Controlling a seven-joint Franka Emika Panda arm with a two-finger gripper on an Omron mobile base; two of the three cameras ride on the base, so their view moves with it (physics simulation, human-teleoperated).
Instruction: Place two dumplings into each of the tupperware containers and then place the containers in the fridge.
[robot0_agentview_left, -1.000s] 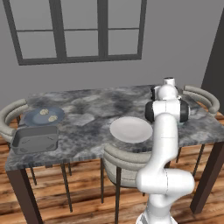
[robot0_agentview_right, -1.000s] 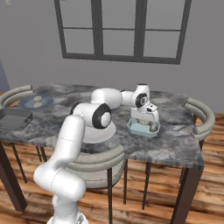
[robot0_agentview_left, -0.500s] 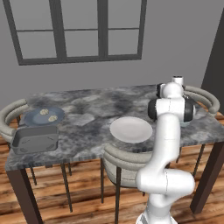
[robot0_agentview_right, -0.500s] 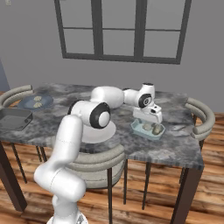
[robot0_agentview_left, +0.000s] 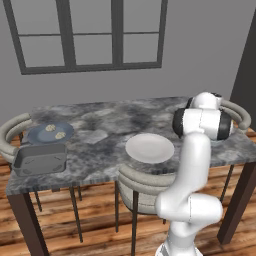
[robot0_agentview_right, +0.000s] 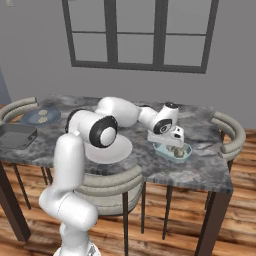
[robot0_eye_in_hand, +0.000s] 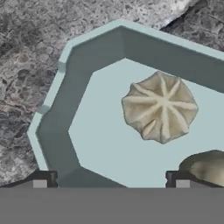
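**A:** What's the gripper (robot0_agentview_right: 176, 145) doing?

**B:** It hovers over the teal tub (robot0_agentview_right: 172, 151) with its jaws spread wide and nothing between them. In the hand view the two dark tips stand far apart at the bottom edge.

**A:** Take me across the table (robot0_agentview_left: 105, 120), left to right.

**B:** In the left base view, the grey tub (robot0_agentview_left: 40, 159) sits at the near left corner, with the blue-grey plate (robot0_agentview_left: 35, 134) just behind it carrying two dumplings (robot0_agentview_left: 55, 131). The white plate (robot0_agentview_left: 149, 148) lies mid-table. Far right is the teal tub, holding a pleated dumpling (robot0_eye_in_hand: 159, 106) and a second one (robot0_eye_in_hand: 204, 167) at the lower right of the hand view.

**A:** How would the plated dumplings handle?

**B:** Likely light and soft, easily squashed. I'd pinch gently across the middle, below the pleats.
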